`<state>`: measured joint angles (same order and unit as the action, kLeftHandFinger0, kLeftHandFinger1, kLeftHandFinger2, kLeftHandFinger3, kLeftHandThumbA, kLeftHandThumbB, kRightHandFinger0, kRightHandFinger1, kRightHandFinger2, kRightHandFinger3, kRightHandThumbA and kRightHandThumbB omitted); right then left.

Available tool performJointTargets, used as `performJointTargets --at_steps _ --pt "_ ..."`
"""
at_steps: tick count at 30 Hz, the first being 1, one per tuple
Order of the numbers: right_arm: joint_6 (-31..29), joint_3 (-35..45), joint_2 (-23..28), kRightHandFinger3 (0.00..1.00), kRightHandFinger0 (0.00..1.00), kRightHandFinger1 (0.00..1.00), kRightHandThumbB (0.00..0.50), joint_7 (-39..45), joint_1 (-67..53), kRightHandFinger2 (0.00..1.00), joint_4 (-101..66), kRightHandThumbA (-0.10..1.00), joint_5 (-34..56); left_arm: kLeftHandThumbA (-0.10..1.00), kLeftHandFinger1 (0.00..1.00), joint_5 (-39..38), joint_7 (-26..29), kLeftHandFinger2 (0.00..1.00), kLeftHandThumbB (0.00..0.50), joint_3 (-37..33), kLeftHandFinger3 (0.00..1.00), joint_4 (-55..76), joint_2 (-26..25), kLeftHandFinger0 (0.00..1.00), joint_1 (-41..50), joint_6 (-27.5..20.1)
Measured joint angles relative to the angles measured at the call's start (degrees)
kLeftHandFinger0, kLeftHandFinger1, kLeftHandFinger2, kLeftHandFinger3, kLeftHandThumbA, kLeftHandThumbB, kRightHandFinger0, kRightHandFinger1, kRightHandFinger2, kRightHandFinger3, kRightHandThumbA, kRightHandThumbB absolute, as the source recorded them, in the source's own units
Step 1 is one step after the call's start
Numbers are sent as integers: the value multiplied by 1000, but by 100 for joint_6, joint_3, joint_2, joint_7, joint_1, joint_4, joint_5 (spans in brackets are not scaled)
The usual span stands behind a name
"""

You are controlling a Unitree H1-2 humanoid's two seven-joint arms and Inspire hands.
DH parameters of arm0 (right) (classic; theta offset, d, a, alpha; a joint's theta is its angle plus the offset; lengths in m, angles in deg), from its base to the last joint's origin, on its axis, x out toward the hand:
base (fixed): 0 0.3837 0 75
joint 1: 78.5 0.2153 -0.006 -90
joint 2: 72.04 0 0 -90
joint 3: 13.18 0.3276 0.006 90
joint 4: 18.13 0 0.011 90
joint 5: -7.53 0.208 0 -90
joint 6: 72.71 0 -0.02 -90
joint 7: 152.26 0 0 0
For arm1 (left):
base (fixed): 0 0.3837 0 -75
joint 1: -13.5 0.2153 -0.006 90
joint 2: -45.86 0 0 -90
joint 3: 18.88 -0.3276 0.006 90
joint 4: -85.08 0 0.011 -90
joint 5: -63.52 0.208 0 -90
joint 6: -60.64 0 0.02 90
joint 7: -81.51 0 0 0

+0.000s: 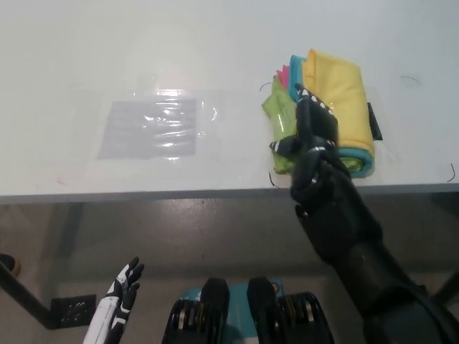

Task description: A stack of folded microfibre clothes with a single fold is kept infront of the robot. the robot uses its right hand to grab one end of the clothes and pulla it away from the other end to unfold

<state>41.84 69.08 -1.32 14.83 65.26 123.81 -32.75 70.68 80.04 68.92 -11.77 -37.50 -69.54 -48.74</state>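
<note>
A: Where is the right hand (310, 129) sitting?

B: It is lying over the left part of the cloth stack (337, 107), with the black arm rising from the bottom right across the table (215, 64) edge. The hand is pointing away from the robot. Whether it is pinching any cloth, I cannot tell.

A: And the stack?

B: It is resting on the right part of the table, near the front edge. Its long axis is running front to back, tilting slightly; yellow is lying on top, green edges are showing at the left.

A: The left hand (120, 290)?

B: It is hanging low at the lower left, below the table, fingers spreading, holding nothing.
</note>
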Motion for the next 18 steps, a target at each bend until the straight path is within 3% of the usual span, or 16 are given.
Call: performJointTargets --at_steps 3,6,7,8,9,10,11,12,13,15,18 --pt "69 72 -17 1000 1000 1000 403 -115 241 1000 461 794 -177 1000 1000 19 0 1000 352 1 1000 1 -14 1000 -2 0" --pt "98 208 -17 1000 1000 1000 370 -144 317 1000 598 670 -398 1000 1000 33 0 1000 364 3 1000 0 -48 1000 -8 0" --pt "104 293 -17 1000 957 1000 353 -144 318 1000 593 642 -479 1000 1000 36 0 1000 367 3 1000 0 -54 1000 -14 -1" --pt "105 384 -16 1000 467 684 346 -139 318 971 572 514 -606 1000 1000 38 0 1000 368 3 1000 0 -57 1000 -24 -2" --pt "106 451 -15 1000 207 365 231 -138 317 647 536 311 -696 1000 1000 42 1 1000 377 3 1000 -1 -57 1000 -35 -3" --pt "108 521 -13 1000 12 41 250 -145 307 303 457 90 -777 1000 1000 46 1 1000 378 3 1000 -1 -56 1000 -42 -4" --pt "120 571 -9 1000 0 2 243 -164 278 157 298 43 -831 1000 1000 50 1 1000 386 3 1000 -1 -56 1000 -48 -4" --pt "131 611 2 1000 0 0 239 -188 230 122 96 41 -870 1000 1000 56 2 1000 387 3 1000 -2 -57 1000 -52 -4" --pt "145 650 12 1000 0 2 257 -216 167 200 -120 156 -912 1000 1000 61 2 1000 381 3 1000 -4 -57 1000 -55 -4" --pt "164 695 53 1000 0 0 256 -257 28 209 -487 248 -972 1000 1000 80 2 1000 389 3 1000 -17 -57 1000 -57 -5" --pt "179 744 117 980 0 8 267 -259 -166 257 -920 241 -1047 1000 1000 117 2 1000 360 2 1000 -25 -60 1000 -52 -5"
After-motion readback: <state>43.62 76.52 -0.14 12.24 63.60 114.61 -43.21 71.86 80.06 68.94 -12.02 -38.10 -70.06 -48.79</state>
